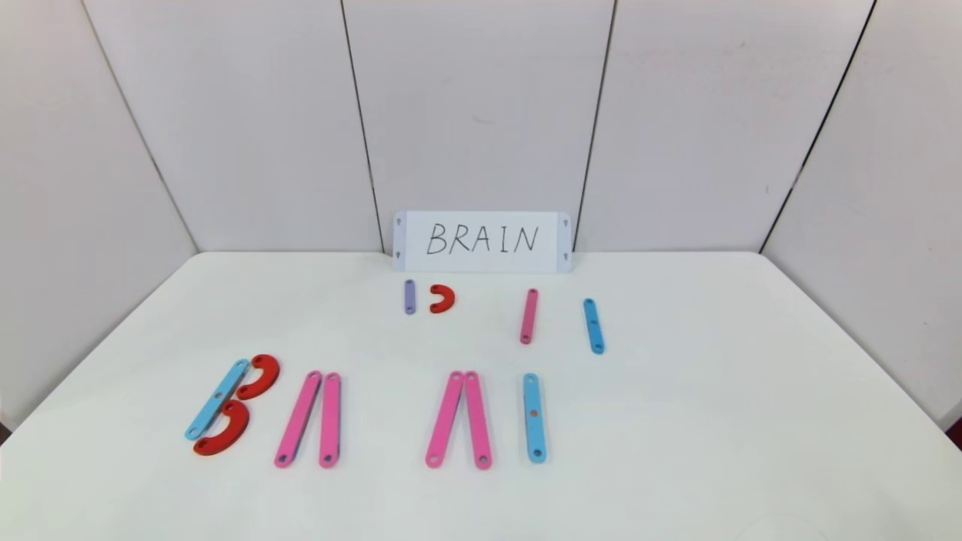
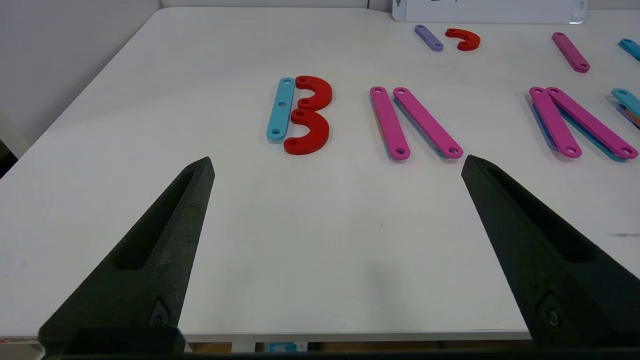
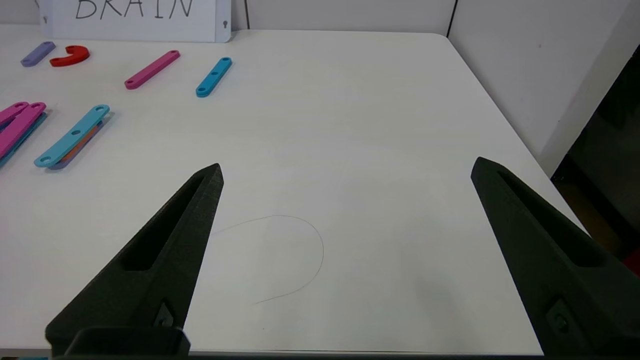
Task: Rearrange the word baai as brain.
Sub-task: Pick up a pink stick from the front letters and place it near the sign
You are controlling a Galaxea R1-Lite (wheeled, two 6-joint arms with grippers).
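**A:** Where is the word right now?

**B:** It lies on the table (image 1: 676, 421) in a row nearer to me than the BRAIN card (image 1: 481, 242): a B (image 1: 229, 406) made of a light-blue strip and two red curves, then two pink pairs (image 1: 308, 419) (image 1: 458, 419), then a single light-blue strip (image 1: 533, 418). Four spare pieces sit just in front of the card: a purple strip (image 1: 409, 297), a small red curve (image 1: 442, 298), a pink strip (image 1: 529, 316) and a blue strip (image 1: 594, 326).

**A:** And your end effectors?

**B:** My left end effector (image 2: 337, 165) is spread wide and empty, low over the near edge. The B and first pink pair lie straight ahead of it, toward the card. My right end effector (image 3: 347, 167) is equally wide and empty, with bare table ahead.

**A:** Which arm would go first?

**B:** I judge the left. The first pink pair must become an R, and its strips run lengthwise away from me, toward the card.
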